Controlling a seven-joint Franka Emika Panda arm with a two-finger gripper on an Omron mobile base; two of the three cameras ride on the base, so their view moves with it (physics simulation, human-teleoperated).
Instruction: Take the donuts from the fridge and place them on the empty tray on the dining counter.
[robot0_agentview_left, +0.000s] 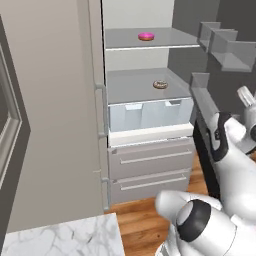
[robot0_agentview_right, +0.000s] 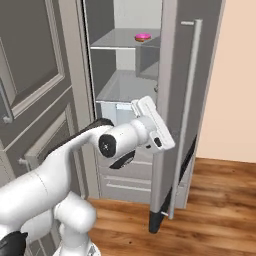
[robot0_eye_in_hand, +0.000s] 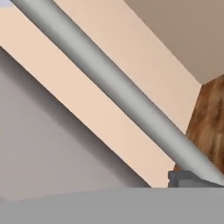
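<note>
With fridge (robot0_agentview_left: 150, 120) door open, pink donut (robot0_agentview_left: 146, 36) above, brown donut (robot0_agentview_left: 160, 84) below.

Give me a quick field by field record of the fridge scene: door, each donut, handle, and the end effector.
fridge door: open, swung to the right
pink donut: on the upper shelf
brown donut: on the shelf below, above the pale drawer
bar handle: long, vertical on the open door
end effector: by the door edge, jaws not visible, holding neither donut
task stage: both donuts not yet picked
</note>
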